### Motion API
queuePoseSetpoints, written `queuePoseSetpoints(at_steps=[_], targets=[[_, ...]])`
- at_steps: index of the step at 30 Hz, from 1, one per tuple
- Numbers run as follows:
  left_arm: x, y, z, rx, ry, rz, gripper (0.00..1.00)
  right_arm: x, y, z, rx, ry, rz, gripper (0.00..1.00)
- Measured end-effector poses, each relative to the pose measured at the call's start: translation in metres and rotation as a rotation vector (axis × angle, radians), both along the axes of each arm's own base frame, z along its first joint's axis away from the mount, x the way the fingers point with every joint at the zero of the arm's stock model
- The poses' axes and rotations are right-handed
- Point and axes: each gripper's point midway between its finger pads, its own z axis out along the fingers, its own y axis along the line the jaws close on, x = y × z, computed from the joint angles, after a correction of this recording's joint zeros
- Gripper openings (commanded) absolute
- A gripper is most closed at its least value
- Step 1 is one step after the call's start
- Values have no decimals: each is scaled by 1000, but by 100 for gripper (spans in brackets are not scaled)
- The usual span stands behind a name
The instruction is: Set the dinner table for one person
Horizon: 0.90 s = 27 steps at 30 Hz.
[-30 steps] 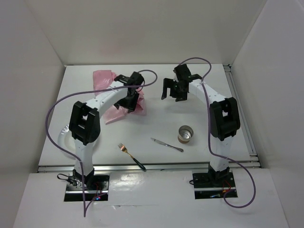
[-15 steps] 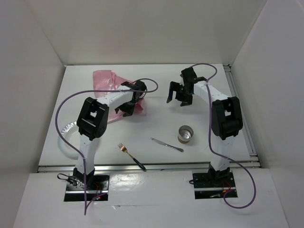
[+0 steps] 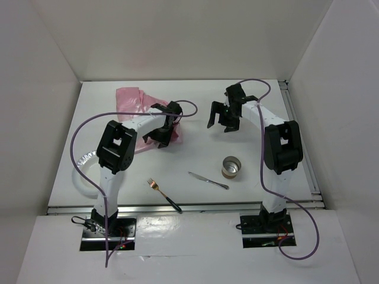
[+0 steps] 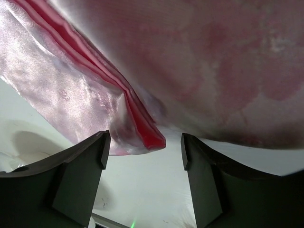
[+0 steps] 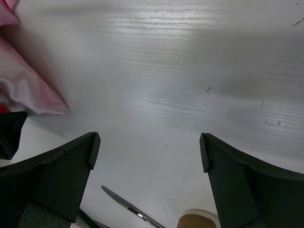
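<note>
Tabletop [image 3: 195, 155]: white, railed at the edges. All items are carried on it.

Far left: a pale curved item [image 3: 80, 163] is seen, half hidden by the left arm. It cannot be identified.

Mat [image 3: 131, 97]: pink and satiny, lying at the far left-centre of the tabletop. It is crumpled and folded over itself, not spread flat.

Left fingers [image 3: 161, 137]: lowered at the mat's near right edge. In the wrist view they are seen fairly wide apart, with a folded corner of the mat just ahead of the gap. Nothing is pinched.

Fork [image 3: 163, 194]: near the front edge, left of centre. Knife [image 3: 208, 180]: to its right, well apart from it. Cup [image 3: 231, 167]: just beside the knife's far end. No place setting has been formed.

Right fingers [image 3: 220, 120]: held over bare tabletop right of the mat, spread fully wide and empty.

Step judged in hand: laying out the mat. The task is judged to be at an early stage.

Next move, as judged: the folded corner is to be taken between the left fingers, low against the tabletop, and drawn out flat. The opposite edge may need to be held by the right fingers, since thin cloth is likely to slip.
</note>
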Motion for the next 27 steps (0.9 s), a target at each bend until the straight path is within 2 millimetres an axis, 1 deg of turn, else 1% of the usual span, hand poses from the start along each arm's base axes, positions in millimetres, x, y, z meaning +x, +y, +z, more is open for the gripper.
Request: queuePoseSetpoints(at_steps=[3,4,7,8,10,12,13,15,16,18,19,20,21,23,25,27], targets=[[0,0,0,0,1,-2,74,0,1,0,5,2,2,99],[0,1,0,5,-2,2,71,-1,2,1,9,2,4,99],[0,6,0,30,-14,16,66,-1,2,1,13,4,6,99],[0,7,0,40,-16,18,66,-1,2,1,14,4,7,99],[1,10,0,54,-26,30,60,-1,3,1,15,4,8,99],[1,12,0,67,-32,41,53,-1,3,1,16,4,7,99],[1,14,-1,75,-33,49,44,-1,3,1,16,4,7,99],[0,18,-4,93,-30,70,34,-2,3,0,16,6,7,99],[-1,21,-4,102,-24,75,26,-2,3,0,16,7,7,98],[-1,27,-5,108,-21,98,20,-3,4,0,20,7,14,98],[-1,30,-4,109,-20,111,20,-3,6,-1,21,4,25,98],[-1,32,-2,109,-19,118,16,-4,7,-1,20,1,36,98],[-1,33,-1,106,-19,123,10,-4,10,-1,21,-5,50,98],[-1,38,5,100,-17,136,0,-5,23,1,31,-30,101,98],[2,39,15,84,-25,148,0,-10,44,2,48,-61,175,97],[10,40,30,56,-53,162,0,-18,69,3,64,-93,260,97]])
